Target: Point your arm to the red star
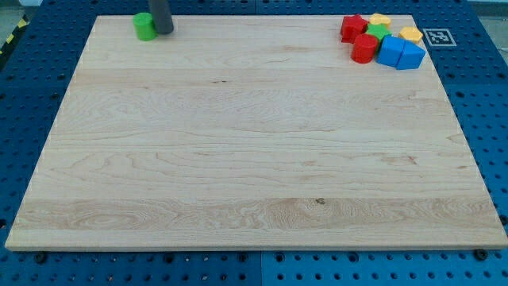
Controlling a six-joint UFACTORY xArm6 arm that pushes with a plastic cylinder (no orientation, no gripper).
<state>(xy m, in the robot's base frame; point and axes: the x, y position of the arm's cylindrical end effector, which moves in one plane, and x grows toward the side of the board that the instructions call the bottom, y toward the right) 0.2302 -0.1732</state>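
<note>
worktop [254, 159] is a pale wooden board on a blue pegboard [484, 119]. my tip [163, 32] sits at the view's top left, just right of a green cylinder [144, 26], touching or nearly so. no end effector here, only the bare rod, holding nothing. red star [353, 28] lies far across at the view's top right, in a tight cluster: red cylinder [364, 48] below it, green block [379, 32] beside it, two yellow blocks [380, 18] [411, 34], shapes unclear, and two blue blocks [390, 50] [411, 56] at the cluster's lower right. a black-and-white marker tag [438, 36] sits off the board's corner
</note>
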